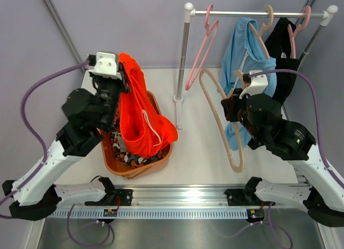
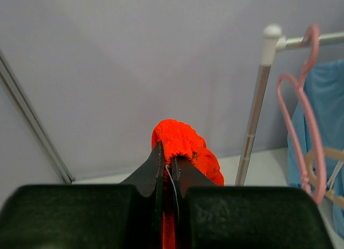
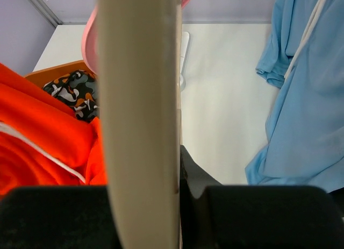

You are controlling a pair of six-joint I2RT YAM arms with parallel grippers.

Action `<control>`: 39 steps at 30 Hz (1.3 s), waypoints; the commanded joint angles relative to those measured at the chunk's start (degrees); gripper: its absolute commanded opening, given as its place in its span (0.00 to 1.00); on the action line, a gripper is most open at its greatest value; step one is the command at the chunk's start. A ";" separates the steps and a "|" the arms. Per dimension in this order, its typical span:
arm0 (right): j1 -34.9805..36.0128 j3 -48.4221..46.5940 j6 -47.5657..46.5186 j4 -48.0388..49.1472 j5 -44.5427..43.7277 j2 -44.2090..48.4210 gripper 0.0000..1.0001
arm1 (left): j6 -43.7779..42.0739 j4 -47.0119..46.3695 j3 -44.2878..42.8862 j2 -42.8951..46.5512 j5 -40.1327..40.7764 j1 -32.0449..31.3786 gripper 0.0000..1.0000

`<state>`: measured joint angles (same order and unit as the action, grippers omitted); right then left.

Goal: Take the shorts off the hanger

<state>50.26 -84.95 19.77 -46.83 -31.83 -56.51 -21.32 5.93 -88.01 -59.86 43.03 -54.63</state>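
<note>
Left gripper (image 2: 167, 152) clenched on bright orange shorts (image 1: 142, 114). They hang long axis vertical, lower end above the orange basket (image 1: 137, 171), near the table (image 1: 204, 152) left edge. Camouflage shorts (image 1: 121, 149) lie inside. Right gripper (image 1: 228, 106) clamps a bare beige hanger (image 3: 140, 98). Light blue shorts (image 1: 239, 50) and black shorts (image 1: 279, 44) hang on the rail (image 1: 242, 13) behind it, so the right arm is nearer.

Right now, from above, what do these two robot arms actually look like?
Both the left arm and right arm have bulky black joints and white lower links on black bases. A white block tops each wrist, and a purple cable loops from it. The left end effector has two black tapered fingers.
</note>
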 commanded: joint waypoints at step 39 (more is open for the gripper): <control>-19.22 -12.95 -14.93 5.68 9.76 -12.47 0.00 | 49.37 26.32 31.14 20.13 -18.59 12.00 0.99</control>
<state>35.07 -93.34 9.54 -48.73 -29.34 -66.48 34.17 29.98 -55.79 -40.21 22.96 -42.78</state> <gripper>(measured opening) 0.150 0.988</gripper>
